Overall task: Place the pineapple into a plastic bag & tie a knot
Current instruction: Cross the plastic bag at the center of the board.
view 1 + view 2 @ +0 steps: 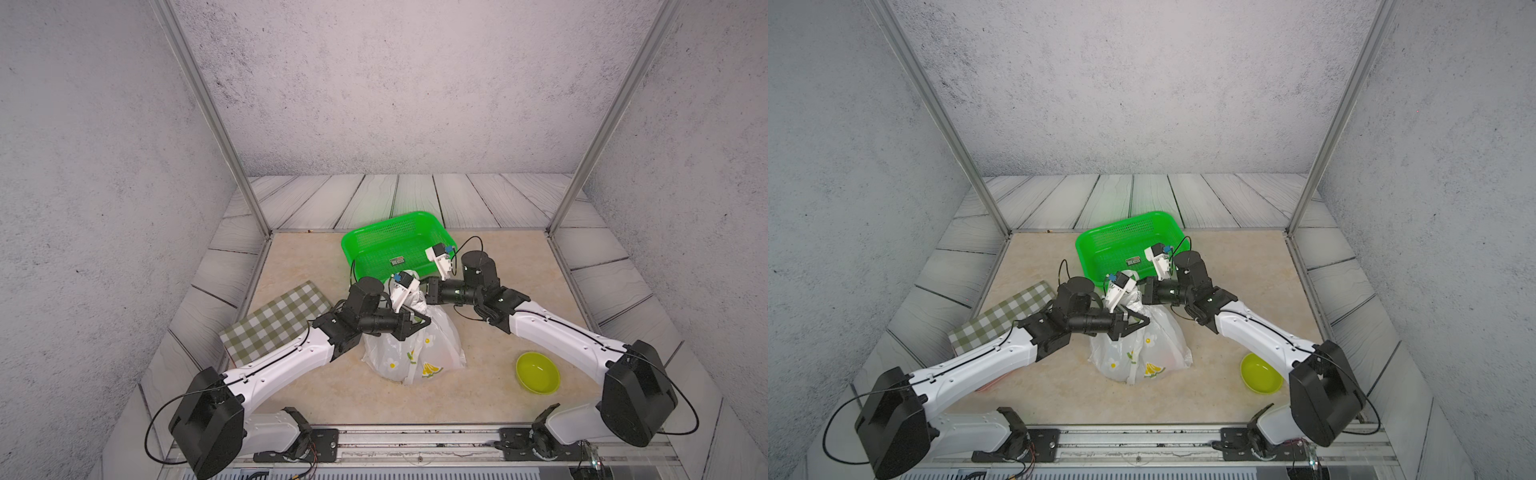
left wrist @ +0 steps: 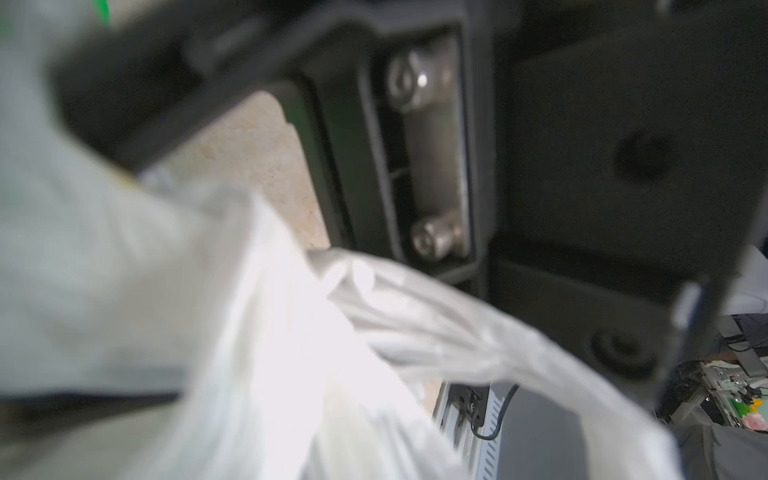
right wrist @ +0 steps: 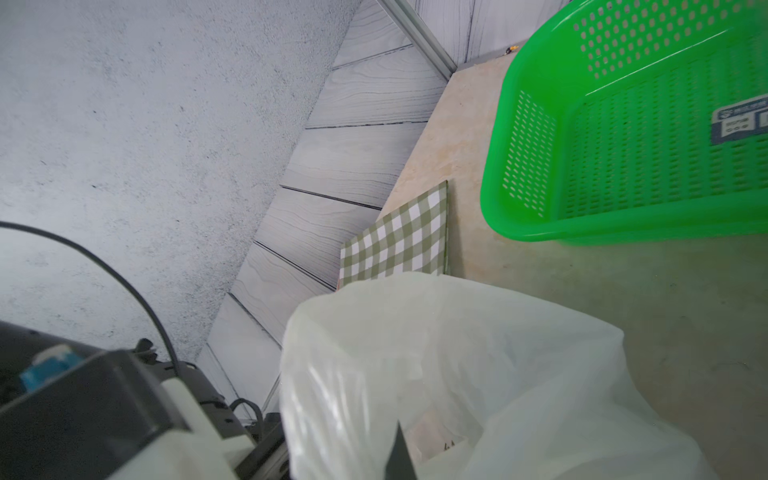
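Plastic bag (image 1: 434, 347) under left end effector (image 1: 420, 322)

Your beige tabletop (image 1: 316, 386) carries a green mesh basket (image 1: 386, 237) at the middle of the far edge, a checked placemat (image 1: 282, 320) by the left edge, a lime bowl (image 1: 540, 376) toward the near right corner, and a plastic bag (image 1: 432, 345) (lemon and daisy print) in the centre.

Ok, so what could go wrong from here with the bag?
The left tool and right tool grip the thin bag near its top, close together. Pulling could tear the plastic or let it slip, and they might collide. The right arm sits beside the basket and could nudge it.
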